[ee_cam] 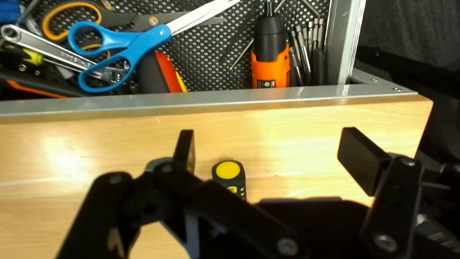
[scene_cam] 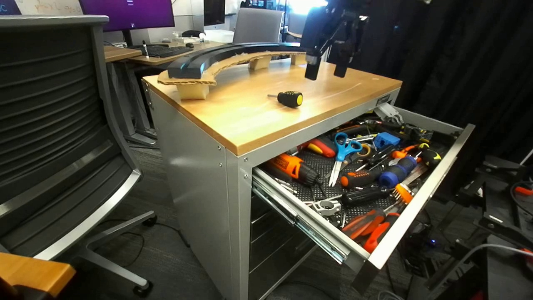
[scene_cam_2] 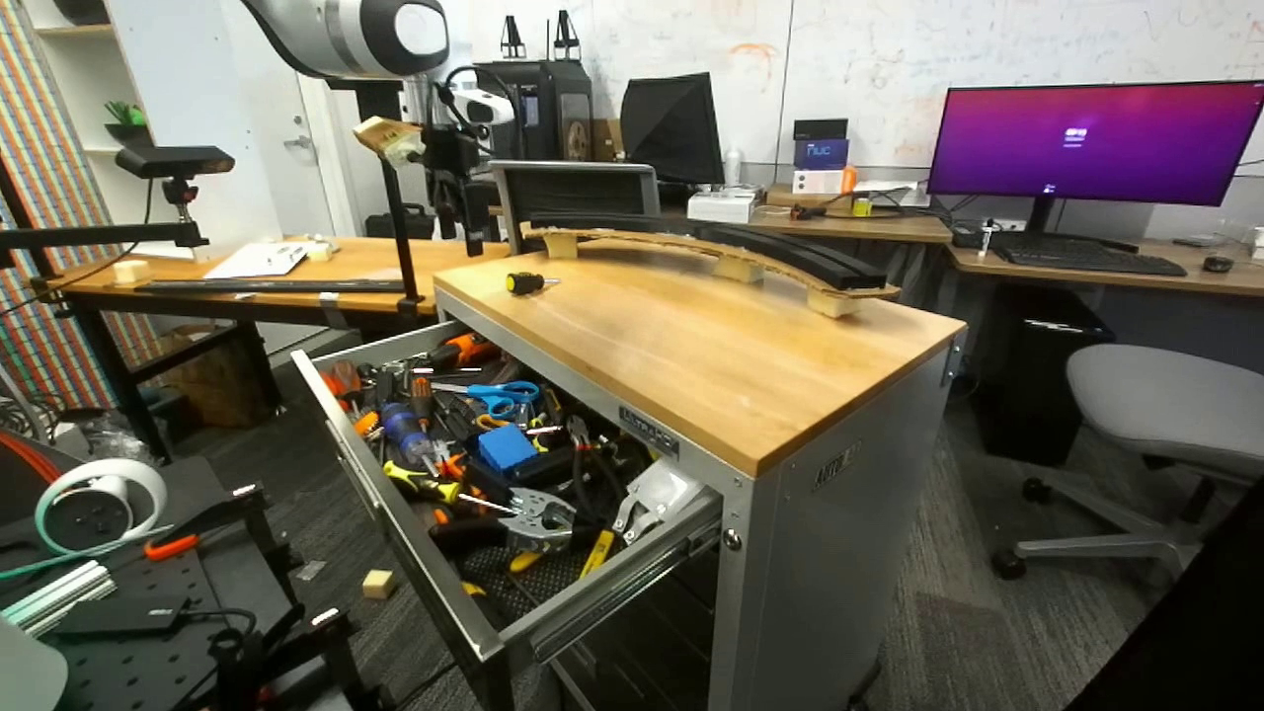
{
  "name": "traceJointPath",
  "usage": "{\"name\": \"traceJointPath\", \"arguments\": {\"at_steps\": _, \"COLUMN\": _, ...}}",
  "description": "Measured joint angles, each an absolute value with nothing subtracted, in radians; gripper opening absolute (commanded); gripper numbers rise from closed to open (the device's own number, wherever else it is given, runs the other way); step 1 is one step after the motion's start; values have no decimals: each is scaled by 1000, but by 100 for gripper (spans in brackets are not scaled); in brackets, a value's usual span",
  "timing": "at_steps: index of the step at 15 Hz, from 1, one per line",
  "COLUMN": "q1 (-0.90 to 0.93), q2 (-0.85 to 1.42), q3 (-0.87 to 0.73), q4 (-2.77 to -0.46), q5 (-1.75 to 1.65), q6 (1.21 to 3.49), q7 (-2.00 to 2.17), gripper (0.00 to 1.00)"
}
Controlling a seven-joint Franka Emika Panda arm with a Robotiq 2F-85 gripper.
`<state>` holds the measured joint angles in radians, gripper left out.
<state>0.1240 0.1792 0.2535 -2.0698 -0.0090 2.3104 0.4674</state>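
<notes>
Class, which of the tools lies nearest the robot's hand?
The stubby black-and-yellow screwdriver: it lies on the wooden top, unlike those in the open drawer.

Black-and-yellow screwdriver handle [scene_cam: 289, 98]

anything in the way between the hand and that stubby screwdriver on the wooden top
Nothing visible does: the open hand hangs over the wooden top, with no object showing between it and the stubby screwdriver. The curved black strip sits off to one side.
</notes>
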Motion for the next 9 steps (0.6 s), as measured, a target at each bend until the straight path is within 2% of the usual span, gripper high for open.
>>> {"name": "traceJointPath", "arguments": {"at_steps": 8, "q1": 224, "q2": 373, "q3": 144, "q4": -1872, "q5": -107, "q6": 2271, "q7": 457, "gripper": 100}}
{"name": "traceJointPath", "arguments": {"at_steps": 9, "q1": 232, "q2": 390, "q3": 132, "q4": -1850, "q5": -114, "q6": 2265, "q7": 457, "gripper": 75}}
